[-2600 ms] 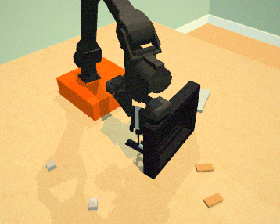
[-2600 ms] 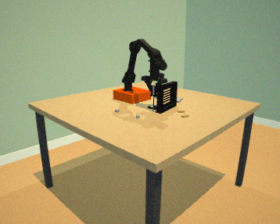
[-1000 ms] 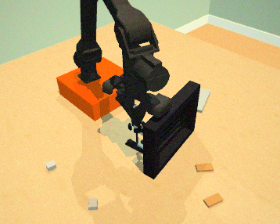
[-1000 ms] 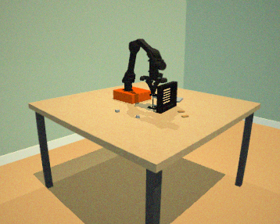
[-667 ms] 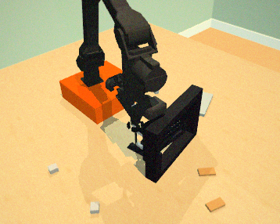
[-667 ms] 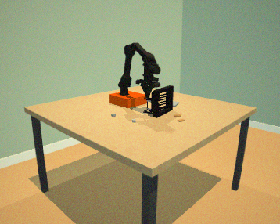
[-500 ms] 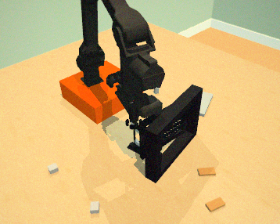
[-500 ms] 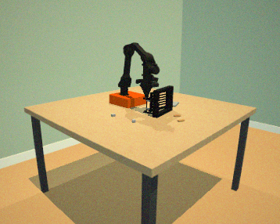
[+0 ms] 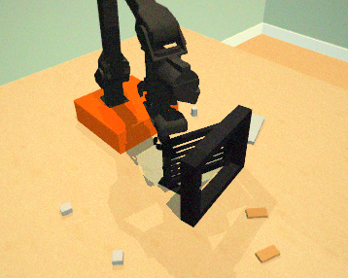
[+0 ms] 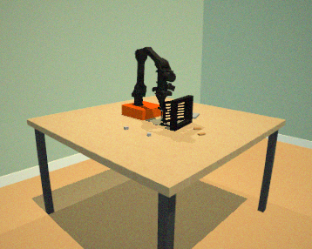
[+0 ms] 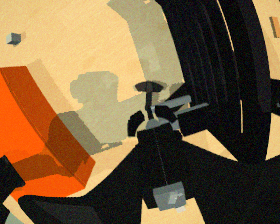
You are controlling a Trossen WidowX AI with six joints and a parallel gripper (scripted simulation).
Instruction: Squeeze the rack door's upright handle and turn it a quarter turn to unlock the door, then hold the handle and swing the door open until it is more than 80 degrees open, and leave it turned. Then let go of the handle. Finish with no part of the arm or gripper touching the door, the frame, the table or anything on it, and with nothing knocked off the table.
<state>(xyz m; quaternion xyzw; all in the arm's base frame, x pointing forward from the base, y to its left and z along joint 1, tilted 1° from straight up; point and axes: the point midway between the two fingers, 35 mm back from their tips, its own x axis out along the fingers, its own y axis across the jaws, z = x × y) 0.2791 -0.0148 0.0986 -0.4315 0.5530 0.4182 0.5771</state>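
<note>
My gripper [image 9: 159, 142] [image 11: 158, 148] is shut on the upright handle. In the wrist view the grey end of the handle [image 11: 170, 196] shows below the closed fingers; most of its shaft is hidden between them. The black slatted door [image 9: 166, 162] [image 11: 200, 60] stands partly open. It slants out of the black frame [image 9: 191, 194] [image 10: 173, 117] [image 11: 257, 65] toward the arm's side, at clearly less than a right angle. Its free edge is beside my gripper. How far the handle is turned is hard to tell.
The orange base [image 9: 97, 126] [image 10: 133, 111] [image 11: 30, 130] stands behind the gripper. Small pale blocks [image 9: 66, 209] [image 9: 118, 258] lie in front, another pale block [image 9: 194, 111] behind. Orange pieces [image 9: 257, 213] [image 9: 267, 254] lie beyond the frame, and a pale plate [image 9: 256, 128] is behind it.
</note>
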